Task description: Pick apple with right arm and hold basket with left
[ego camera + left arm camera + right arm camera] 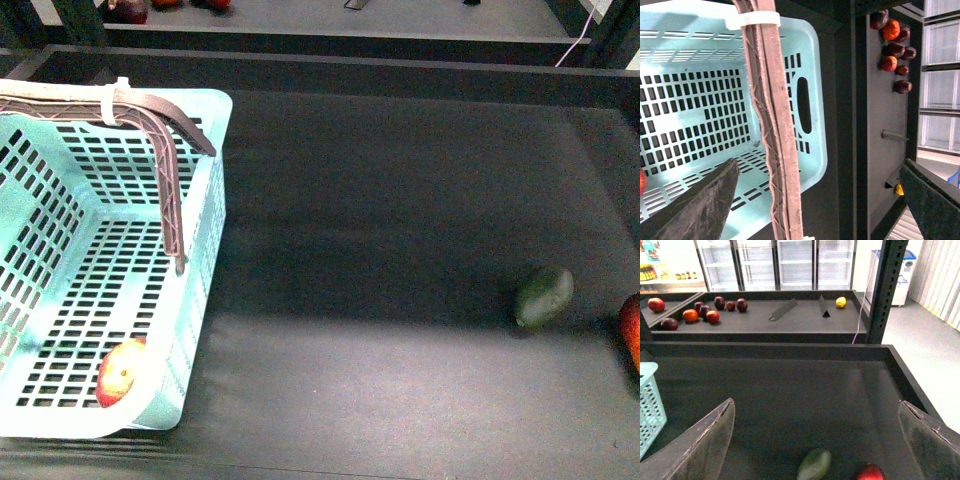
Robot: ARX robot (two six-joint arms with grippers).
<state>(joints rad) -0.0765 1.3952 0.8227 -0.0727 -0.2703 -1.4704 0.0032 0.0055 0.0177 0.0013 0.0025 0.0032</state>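
While front hides hands, wrist views show both hands [815,200] [815,440] spread.

Basket [205,150] sat on bench [400,180] at 9 o'clock. Apple [117,373] lay inside its near right corner, handles [170,190] above. Oval fruit [544,296] at 4 o'clock, another fruit [630,330] just right of it.

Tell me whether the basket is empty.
Not empty. One red apple lies on the slotted floor of the basket, in its near corner; the rest of the floor shows bare.
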